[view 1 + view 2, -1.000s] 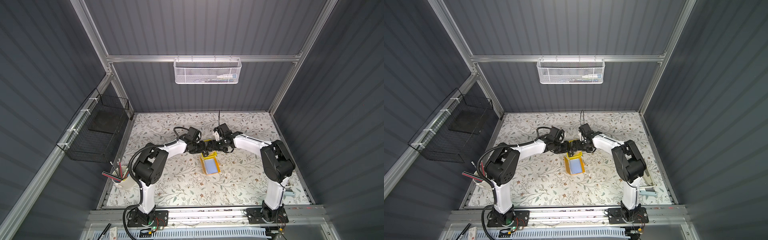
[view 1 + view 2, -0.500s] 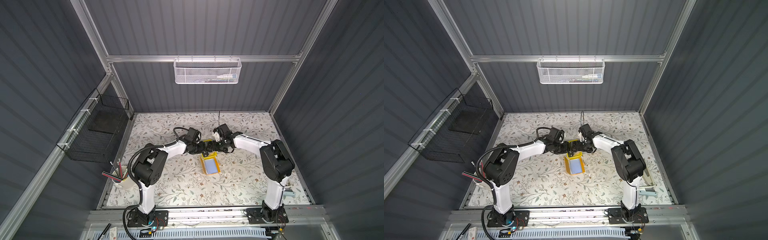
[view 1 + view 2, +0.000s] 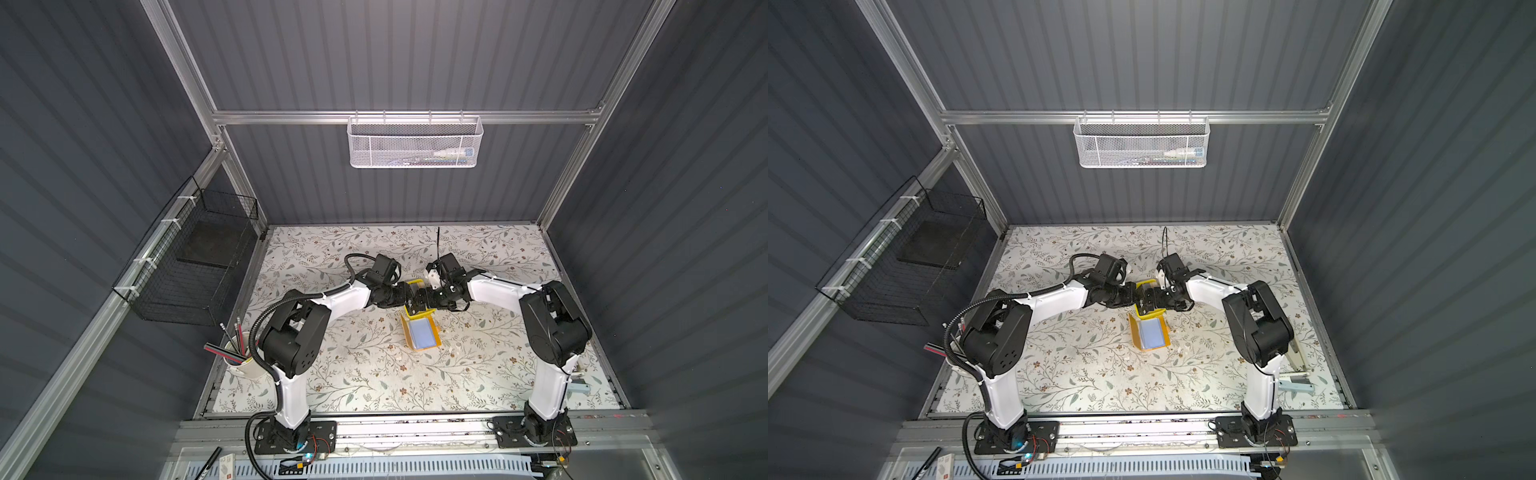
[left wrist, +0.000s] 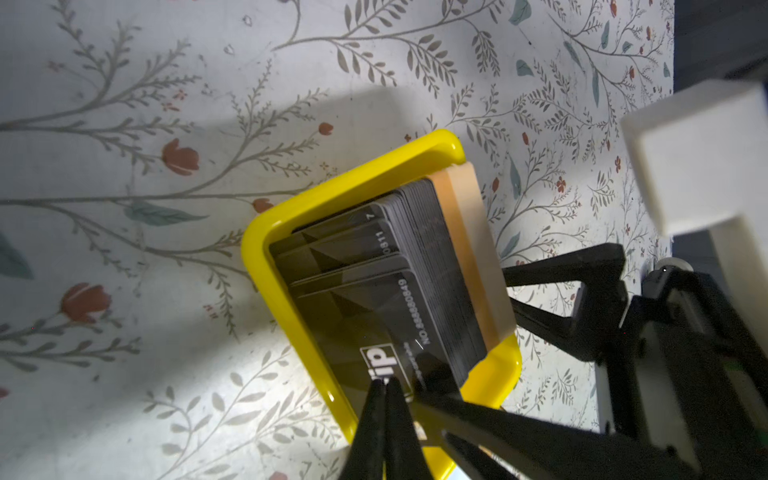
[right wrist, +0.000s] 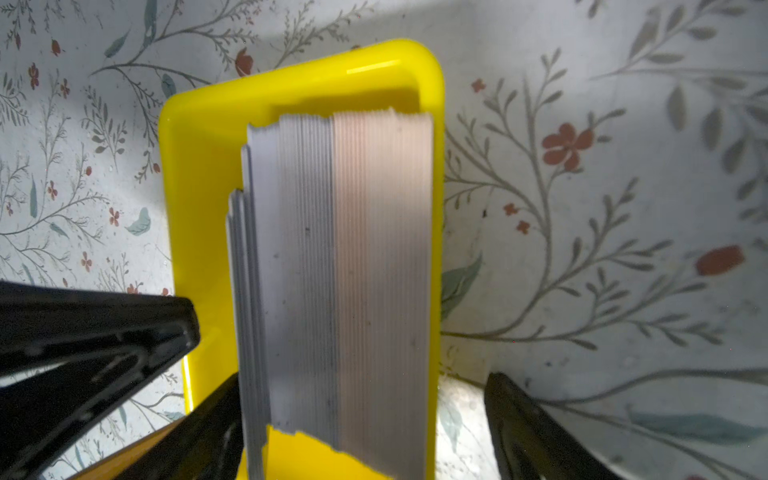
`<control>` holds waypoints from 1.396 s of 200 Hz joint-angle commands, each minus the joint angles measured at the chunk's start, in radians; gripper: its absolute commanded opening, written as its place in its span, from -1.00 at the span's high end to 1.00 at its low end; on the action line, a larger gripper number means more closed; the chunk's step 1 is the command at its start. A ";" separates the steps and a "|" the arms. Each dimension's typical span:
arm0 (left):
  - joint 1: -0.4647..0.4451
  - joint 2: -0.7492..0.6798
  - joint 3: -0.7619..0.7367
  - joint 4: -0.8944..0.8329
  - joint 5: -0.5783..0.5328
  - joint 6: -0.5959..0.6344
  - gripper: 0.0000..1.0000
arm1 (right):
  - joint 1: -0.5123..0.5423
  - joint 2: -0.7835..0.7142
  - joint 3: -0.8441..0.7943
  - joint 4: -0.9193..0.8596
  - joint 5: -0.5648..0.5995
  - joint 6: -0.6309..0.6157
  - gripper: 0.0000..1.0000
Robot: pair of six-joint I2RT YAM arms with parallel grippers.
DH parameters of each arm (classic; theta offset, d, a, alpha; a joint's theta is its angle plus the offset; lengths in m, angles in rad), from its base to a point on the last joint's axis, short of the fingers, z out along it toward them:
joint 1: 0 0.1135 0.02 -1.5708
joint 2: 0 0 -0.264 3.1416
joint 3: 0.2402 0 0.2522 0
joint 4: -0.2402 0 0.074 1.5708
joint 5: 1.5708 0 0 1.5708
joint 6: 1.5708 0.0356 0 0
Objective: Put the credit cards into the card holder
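The credit cards (image 4: pixel 374 291) stand on edge as a stack in a small bright-yellow tray (image 4: pixel 266 232); black "VIP" ones are in front and beige ones (image 4: pixel 469 232) behind. My left gripper (image 4: pixel 384 384) is shut, with its tips against the face of the front black card. My right gripper (image 5: pixel 361 415) is open, its jaws straddling the stack, which shows edge-on (image 5: pixel 332 249); one of its fingers (image 5: pixel 208 419) lies beside the front cards. The mustard card holder (image 3: pixel 419 334) lies open just in front of the tray in both top views, bluish sleeve page up (image 3: pixel 1149 332).
A white mug of pencils (image 3: pixel 241 357) stands at the table's left edge. A black wire basket (image 3: pixel 195 266) hangs on the left wall and a white mesh basket (image 3: pixel 415 143) on the back rail. Small pale parts (image 3: pixel 1296 384) lie by the right arm's base.
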 commanded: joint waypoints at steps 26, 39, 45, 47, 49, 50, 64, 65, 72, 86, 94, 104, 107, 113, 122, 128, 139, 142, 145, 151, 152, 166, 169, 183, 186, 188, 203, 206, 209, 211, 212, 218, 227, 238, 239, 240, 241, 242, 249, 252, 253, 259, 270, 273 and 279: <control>0.005 0.039 -0.003 -0.039 -0.006 -0.016 0.92 | -0.002 -0.004 0.016 -0.020 0.033 -0.008 -0.77; 0.005 0.042 -0.001 -0.043 -0.005 -0.011 0.92 | -0.003 0.000 0.028 -0.026 0.038 -0.009 -0.77; 0.005 0.043 0.000 -0.045 -0.007 -0.010 0.91 | -0.003 0.001 0.033 -0.028 0.039 -0.010 -0.77; 0.005 0.044 0.001 -0.045 -0.007 -0.010 0.92 | -0.003 0.003 0.035 -0.029 0.039 -0.010 -0.77; 0.005 0.044 0.000 -0.046 -0.007 -0.008 0.92 | -0.004 0.003 0.037 -0.029 0.039 -0.010 -0.77; 0.005 0.044 0.000 -0.046 -0.008 -0.009 0.91 | -0.004 0.003 0.037 -0.029 0.040 -0.010 -0.77; 0.005 0.045 0.001 -0.050 -0.007 -0.007 0.91 | -0.007 0.008 0.052 -0.032 0.043 -0.011 -0.76; 0.005 0.045 0.001 -0.050 -0.008 -0.006 0.91 | -0.007 0.007 0.054 -0.032 0.044 -0.012 -0.76; 0.005 0.044 0.001 -0.050 -0.007 -0.006 0.92 | -0.008 0.011 0.062 -0.038 0.045 -0.012 -0.76; 0.005 0.045 0.000 -0.050 -0.005 -0.005 0.92 | -0.009 0.016 0.082 -0.046 0.051 -0.018 -0.76; 0.005 0.045 0.000 -0.048 -0.003 -0.005 0.91 | -0.010 0.019 0.093 -0.050 0.051 -0.020 -0.76; 0.005 0.045 -0.003 -0.045 0.000 -0.005 0.90 | -0.013 0.024 0.105 -0.055 0.053 -0.022 -0.76; 0.005 0.044 -0.003 -0.044 0.002 -0.005 0.90 | -0.014 0.026 0.108 -0.056 0.055 -0.024 -0.76; 0.005 0.045 -0.003 -0.039 0.006 -0.005 0.89 | -0.013 0.029 0.113 -0.056 0.056 -0.025 -0.75; 0.004 0.046 -0.006 -0.035 0.011 -0.008 0.87 | -0.014 0.028 0.118 -0.056 0.056 -0.028 -0.76; 0.005 0.047 -0.006 -0.032 0.016 -0.009 0.86 | -0.014 0.028 0.120 -0.055 0.056 -0.029 -0.75; 0.005 0.051 -0.008 -0.023 0.027 -0.011 0.84 | -0.013 0.026 0.119 -0.081 0.052 -0.032 -0.76; 0.005 0.051 -0.008 -0.021 0.028 -0.011 0.84 | -0.013 0.026 0.119 -0.082 0.051 -0.033 -0.75; 0.005 0.051 -0.007 -0.020 0.029 -0.013 0.84 | -0.013 0.025 0.119 -0.083 0.048 -0.034 -0.76; 0.004 0.054 -0.005 -0.016 0.033 -0.014 0.84 | -0.014 0.024 0.118 -0.085 0.041 -0.035 -0.75; 0.004 0.054 -0.005 -0.015 0.034 -0.015 0.84 | -0.014 0.023 0.118 -0.085 0.039 -0.037 -0.75; 0.004 0.059 -0.004 -0.011 0.037 -0.017 0.84 | -0.011 0.011 0.105 -0.077 0.017 -0.042 -0.75; 0.004 0.060 -0.004 -0.011 0.038 -0.017 0.85 | -0.010 0.007 0.100 -0.075 0.013 -0.044 -0.75; 0.005 0.063 -0.005 -0.008 0.039 -0.021 0.87 | -0.006 -0.004 0.084 -0.071 -0.003 -0.047 -0.75; 0.004 0.063 -0.005 -0.006 0.040 -0.021 0.87 | -0.007 -0.006 0.081 -0.070 -0.003 -0.047 -0.75; 0.005 0.064 -0.004 -0.007 0.040 -0.021 0.87 | -0.006 -0.008 0.078 -0.068 -0.003 -0.046 -0.75; 0.005 0.069 -0.003 -0.006 0.042 -0.023 0.88 | -0.005 -0.023 0.051 -0.066 0.001 -0.038 -0.75; 0.004 0.069 -0.002 -0.004 0.043 -0.023 0.89 | -0.005 -0.026 0.046 -0.042 0.003 -0.035 -0.75; 0.004 0.070 -0.002 -0.004 0.043 -0.023 0.88 | -0.005 -0.029 0.042 -0.036 0.004 -0.033 -0.75; 0.004 0.071 -0.001 -0.004 0.043 -0.025 0.88 | -0.005 -0.032 0.038 -0.034 0.005 -0.032 -0.75; 0.005 0.071 -0.001 -0.003 0.043 -0.025 0.88 | -0.005 -0.033 0.037 -0.033 0.006 -0.030 -0.75; 0.005 0.071 -0.001 -0.003 0.043 -0.025 0.89 | -0.004 -0.041 0.029 -0.029 0.008 -0.025 -0.73; 0.005 0.072 -0.003 -0.001 0.044 -0.027 0.89 | -0.004 -0.052 0.017 -0.021 0.009 -0.017 -0.72; 0.005 0.070 -0.002 -0.001 0.042 -0.028 0.89 | -0.006 -0.059 0.012 -0.017 0.004 -0.011 -0.72; 0.004 0.070 -0.003 0.000 0.043 -0.028 0.89 | -0.005 -0.059 0.012 -0.018 0.003 -0.011 -0.72; 0.005 0.070 -0.003 -0.001 0.043 -0.028 0.89 | -0.004 -0.059 0.012 -0.018 0.001 -0.010 -0.72; 0.005 0.070 -0.002 0.000 0.043 -0.028 0.89 | -0.005 -0.058 0.013 -0.019 0.000 -0.010 -0.72; 0.005 0.068 -0.003 -0.001 0.043 -0.028 0.89 | -0.005 -0.056 0.012 -0.019 -0.002 -0.010 -0.72; 0.004 0.064 -0.003 -0.002 0.041 -0.028 0.89 | -0.003 -0.050 0.016 -0.026 -0.010 -0.013 -0.72; 0.005 0.062 -0.003 -0.003 0.040 -0.028 0.89 | -0.001 -0.048 0.019 -0.028 -0.011 -0.015 -0.73; 0.004 0.062 -0.003 -0.003 0.039 -0.028 0.89 | 0.000 -0.047 0.019 -0.029 -0.011 -0.015 -0.73; 0.004 0.054 -0.004 -0.006 0.035 -0.028 0.89 | 0.004 -0.044 0.019 -0.030 -0.008 -0.018 -0.74; 0.005 0.042 -0.008 -0.007 0.029 -0.029 0.91 | 0.011 -0.036 0.017 -0.028 -0.009 -0.021 -0.76; 0.006 0.038 -0.009 -0.006 0.027 -0.028 0.91 | 0.013 -0.032 0.016 -0.028 -0.009 -0.021 -0.76; 0.005 0.030 -0.010 -0.006 0.025 -0.026 0.92 | 0.014 -0.028 0.018 -0.026 -0.012 -0.021 -0.76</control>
